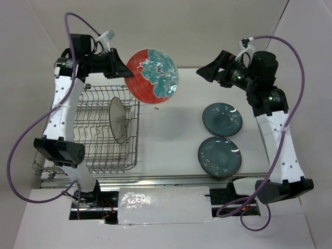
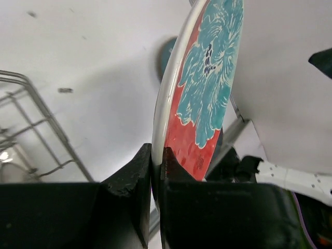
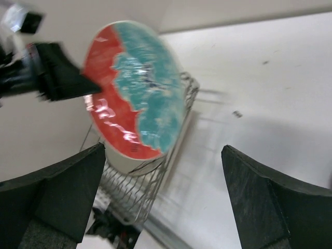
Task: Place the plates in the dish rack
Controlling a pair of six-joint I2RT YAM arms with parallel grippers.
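My left end effector (image 1: pixel 124 71) (image 2: pixel 157 155) is clamped on the rim of the red plate (image 1: pixel 153 75) (image 2: pixel 207 88) (image 3: pixel 137 88), one finger on the white back and one on the painted face. The plate hangs in the air on edge, a little tilted, just past the far right corner of the dish rack (image 1: pixel 88 166) (image 2: pixel 31 114) (image 3: pixel 155 192). Small dark marks sit in the middle of its teal flower. They may be writing, but I cannot read them.

My left arm rises from its base beside the rack, runs along the rack's left side, and bends at the wrist so that its fingers point right. My right arm climbs along the right edge of the tabletop (image 1: pixel 171 140), its wrist turned left toward the red plate. My right end effector (image 1: pixel 203 72) (image 3: pixel 163 150) is spread wide and holds nothing.

The cream plate (image 1: pixel 118 120) stands on edge among the rack's tines. The two dark teal plates (image 1: pixel 222 119) (image 1: pixel 219 155) lie flat on the tabletop, close together.
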